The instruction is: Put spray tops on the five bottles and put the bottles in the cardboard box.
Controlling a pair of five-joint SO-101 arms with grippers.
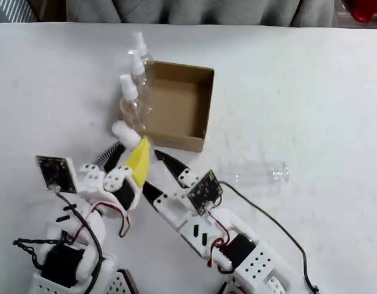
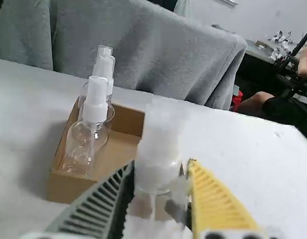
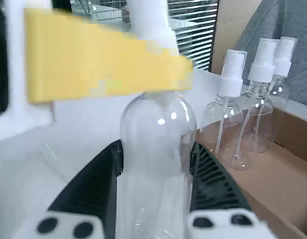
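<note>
Clear bottle [image 3: 156,134] upright, spray top [image 3: 148,20] up

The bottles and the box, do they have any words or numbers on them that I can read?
Bottles: clear, no label, no words.
Box: plain cardboard, no print.
Boards on the arms: a few tiny marks, too small to read.
So there is no text here that can be read.

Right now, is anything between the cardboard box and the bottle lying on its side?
No. In the high view, the table between the cardboard box and the lying bottle is bare.
</note>
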